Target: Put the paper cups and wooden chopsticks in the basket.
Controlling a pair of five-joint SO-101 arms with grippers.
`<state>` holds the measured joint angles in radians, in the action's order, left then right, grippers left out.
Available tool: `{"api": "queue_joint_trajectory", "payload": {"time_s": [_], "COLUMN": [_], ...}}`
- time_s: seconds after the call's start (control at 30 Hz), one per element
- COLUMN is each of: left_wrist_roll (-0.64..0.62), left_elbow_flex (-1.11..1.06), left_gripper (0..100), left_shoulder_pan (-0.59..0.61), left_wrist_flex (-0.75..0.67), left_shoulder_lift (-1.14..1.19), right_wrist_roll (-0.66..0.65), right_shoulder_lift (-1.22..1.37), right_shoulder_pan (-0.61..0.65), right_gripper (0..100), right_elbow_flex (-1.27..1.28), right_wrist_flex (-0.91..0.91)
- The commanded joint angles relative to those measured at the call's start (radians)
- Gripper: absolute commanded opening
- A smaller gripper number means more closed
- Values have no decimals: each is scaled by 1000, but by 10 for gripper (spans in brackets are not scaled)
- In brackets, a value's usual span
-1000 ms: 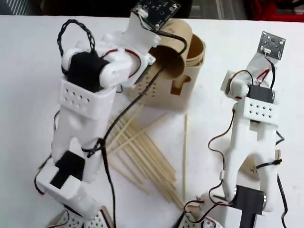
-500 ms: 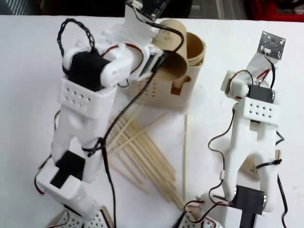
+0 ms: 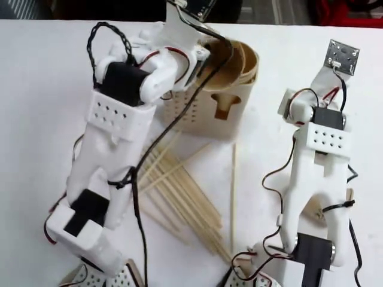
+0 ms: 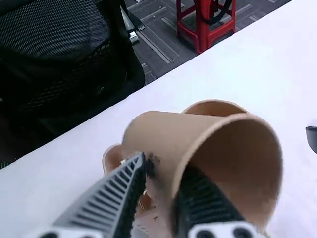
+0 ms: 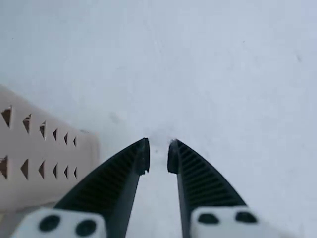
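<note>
1. Brown paper cup (image 4: 208, 148) first: pinched tight in the left gripper (image 4: 163, 171), one finger inside the cup wall and one outside.
2. Hangs tipped on its side right at the mouth of the basket (image 3: 203, 116), at the far side of the white table (image 3: 36, 78). Not let go of yet, and hard to tell if resting on anything.
3. Sits just beside a second cup (image 3: 248, 64) already standing in the basket. Touching or only close: cannot tell.
4. Counts as partly done for the cups, then: one in, one about to go in. Seems to need only a small drop and an open pinch.
5. Leaves all the wooden chopsticks (image 3: 179, 191) still to do. Lie in a loose fan on the table between the two arms, near the basket but outside it.
6. Has one single stick (image 3: 233, 191) lying apart from the heap, on the right arm's side, pointing toward the basket.
7. Shows the right gripper (image 5: 158, 148) over bare table, just beside the basket wall. Tips almost together, only a thin gap, nothing held.
8. Looks like the harder part to come: thin sticks, flat on the table, likely tricky to pinch and easy to drop.
</note>
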<state>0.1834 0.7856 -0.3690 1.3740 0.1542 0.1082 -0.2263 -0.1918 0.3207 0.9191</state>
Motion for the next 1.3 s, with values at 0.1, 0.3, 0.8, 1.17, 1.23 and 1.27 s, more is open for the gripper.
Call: {"api": "queue_joint_trajectory", "payload": {"time_s": [0.1, 0.3, 0.8, 1.17, 1.23, 1.27], "left_wrist_roll": [-6, -6, -5, -8, -12, -14], "left_elbow_flex": [9, 11, -8, -155, -155, -155], "left_gripper": [21, 21, 23, 63, 134, 168], "left_shoulder_pan": [-15, -81, -111, -108, -108, -108], "left_wrist_flex": [-28, -38, -63, -183, -184, -184], "left_shoulder_lift": [-7, -12, -1, -2, -7, -8], "right_wrist_roll": [0, 0, 0, 0, 0, 0], "right_shoulder_lift": [-25, -25, -25, -25, -25, -25], "right_shoulder_pan": [-4, -4, -8, -10, -8, -7], "right_gripper": [74, 74, 74, 74, 74, 74], "right_elbow_flex": [-6, -6, -6, -6, -6, -6], "right_wrist_flex": [-12, -12, -12, -12, -12, -12]}}
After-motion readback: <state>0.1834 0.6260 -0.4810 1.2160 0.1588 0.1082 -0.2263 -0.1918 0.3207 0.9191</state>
